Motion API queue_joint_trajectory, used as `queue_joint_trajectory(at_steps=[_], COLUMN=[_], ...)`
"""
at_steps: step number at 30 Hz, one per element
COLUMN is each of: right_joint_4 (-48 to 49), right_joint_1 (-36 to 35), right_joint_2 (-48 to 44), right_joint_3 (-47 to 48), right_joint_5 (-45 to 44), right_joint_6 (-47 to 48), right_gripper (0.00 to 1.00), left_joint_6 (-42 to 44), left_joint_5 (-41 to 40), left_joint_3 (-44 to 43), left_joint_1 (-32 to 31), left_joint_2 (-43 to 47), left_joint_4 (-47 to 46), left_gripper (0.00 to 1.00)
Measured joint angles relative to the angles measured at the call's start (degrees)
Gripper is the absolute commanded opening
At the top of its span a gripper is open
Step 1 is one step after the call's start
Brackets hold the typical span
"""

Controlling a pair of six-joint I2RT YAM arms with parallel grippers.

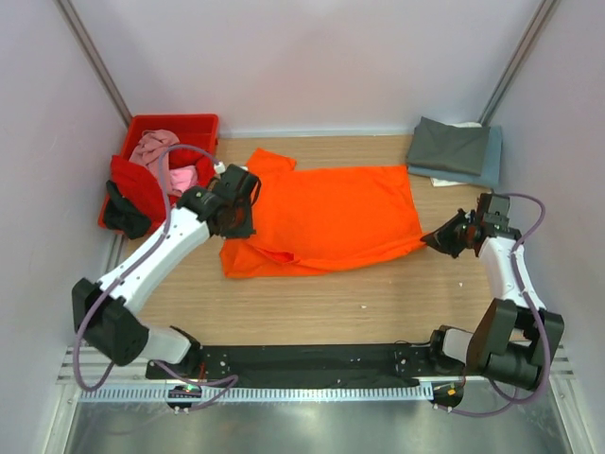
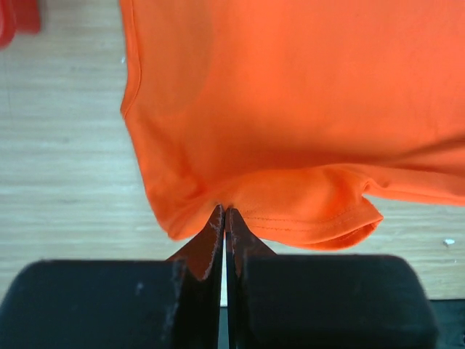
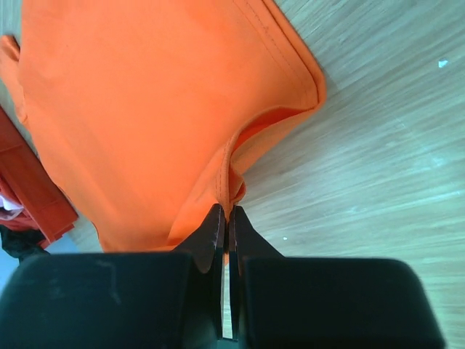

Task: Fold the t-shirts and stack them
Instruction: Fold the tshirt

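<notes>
"Claws first: are they gripping anything?"

"Both are. The left claw (image 2: 225, 212) is clenched on a fold of the orange t-shirt (image 1: 331, 213) at its near left corner, by the sleeve. The right claw (image 3: 227, 211) is pinched tight on the hem at the near right corner, with cloth bunched up into its tips."

"Which way does the shirt lie?"

"Flat on the wooden surface (image 1: 359, 303), long axis running left to right. Sleeves and shoulders point left, the straight hem points right."

"And the arms?"

"The left arm stretches diagonally from the near left corner, elbow low, wrist over the shirt's left edge. The right arm is folded tight at its elbow, forearm pointing away, wrist turned leftward to the hem."

"Other shirts?"

"A dark grey shirt (image 1: 449, 144) sits folded on a slate blue shirt (image 1: 490, 163) at the far right corner, well apart from the orange one. At the far left a red crate (image 1: 180, 121) holds a pink shirt (image 1: 156, 147), with a red shirt (image 1: 132, 184) draped over its front."
</notes>
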State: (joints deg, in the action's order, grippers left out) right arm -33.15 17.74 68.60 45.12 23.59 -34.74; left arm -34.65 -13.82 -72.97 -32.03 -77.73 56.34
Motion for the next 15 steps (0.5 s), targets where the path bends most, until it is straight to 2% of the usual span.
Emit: queue_joint_trajectory(at_steps=[7,15], right_joint_4=[3.15,5.81], right_joint_1=[0.00,0.00], right_joint_2=[6.64,11.43], right_joint_3=[1.64,5.46], right_joint_5=[0.76,0.79], right_joint_6=[-1.49,-2.91], right_gripper=[0.01,0.01], left_joint_6=[5.90,9.35], left_joint_5=[3.45,5.57], left_joint_3=[-7.72,-15.43], left_joint_1=[6.05,9.22], left_joint_2=[-8.90,-17.66], left_joint_4=[-0.39,-0.13], left_gripper=[0.00,0.00])
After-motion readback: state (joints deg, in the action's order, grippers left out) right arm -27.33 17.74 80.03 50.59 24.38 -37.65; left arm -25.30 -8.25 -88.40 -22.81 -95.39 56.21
